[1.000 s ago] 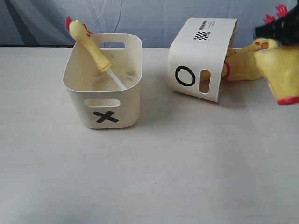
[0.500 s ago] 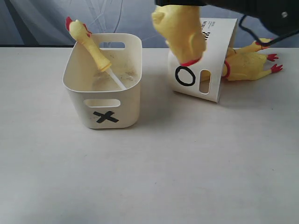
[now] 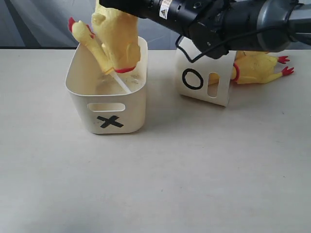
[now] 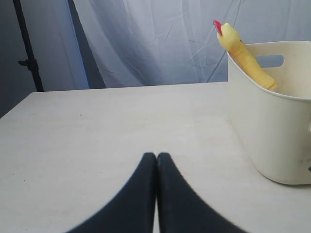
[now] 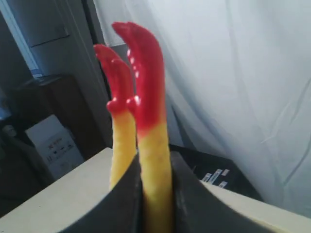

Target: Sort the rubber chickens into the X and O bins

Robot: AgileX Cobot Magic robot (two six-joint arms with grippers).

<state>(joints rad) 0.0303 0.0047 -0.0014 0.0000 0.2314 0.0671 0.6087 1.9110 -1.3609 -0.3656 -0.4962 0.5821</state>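
While the right arm (image 3: 228, 19) reaches across from the right side of the exterior view to the left, the right gripper (image 5: 155, 177) pinches the two legs (image 5: 153, 155) of a headless chicken body (image 3: 116, 39). In the right wrist view the jaws press against the yellow legs from both sides, and the red feet (image 5: 133, 73) stand out beyond the fingertips.

The headless chicken body hangs neck-end down over the X bin (image 3: 109, 107). Its red neck band (image 3: 125, 69) shows against the bin's opening; whether it sits below the rim cannot be determined.

The X bin stands upright on the table (image 3: 194, 170), with the black X facing the exterior camera. A head piece (image 3: 92, 46) leans inside it, red comb above the rear left rim, with a white tube (image 3: 122, 83) running down from its lower end to the bin floor.

The O bin (image 3: 204, 82) lies tipped on its side, well apart from the X bin. A whole chicken (image 3: 257, 68) lies on the table at its mouth, feet pointing away from the bin.

The left gripper (image 4: 156, 158) has its fingers pressed together, holds nothing, and sits low over the table near the X bin.
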